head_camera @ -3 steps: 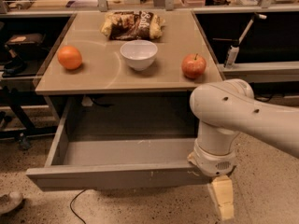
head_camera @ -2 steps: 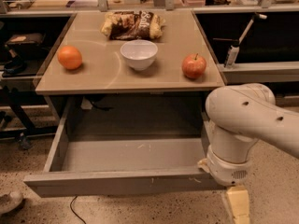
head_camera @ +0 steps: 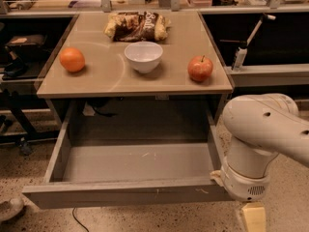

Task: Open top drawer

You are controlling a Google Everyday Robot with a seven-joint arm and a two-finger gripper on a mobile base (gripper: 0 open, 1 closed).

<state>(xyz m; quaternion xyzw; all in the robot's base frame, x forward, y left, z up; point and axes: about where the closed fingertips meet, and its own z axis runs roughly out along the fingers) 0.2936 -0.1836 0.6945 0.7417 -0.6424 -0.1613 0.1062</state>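
The top drawer (head_camera: 125, 196) under the tabletop stands pulled far out. Its flat grey-taupe front has small white scuffs and its shallow grey box interior (head_camera: 140, 161) holds nothing. My white arm (head_camera: 263, 129) bends down at the drawer's right front corner. The gripper (head_camera: 253, 217) hangs below the wrist at the bottom right, just right of and below the drawer front's right end, and is partly cut off by the frame edge. I cannot tell whether it touches the drawer front.
On the tabletop (head_camera: 116, 83) sit an orange (head_camera: 72, 60), a white bowl (head_camera: 143, 56), a red apple (head_camera: 200, 68) and a snack bag (head_camera: 137, 26). A white bottle (head_camera: 238, 57) stands on the right shelf. Dark shelving stands at the left. A cable (head_camera: 77, 219) lies on the speckled floor.
The drawer has slid a little further out toward the camera. My arm and gripper have moved right and down along with its front right corner.
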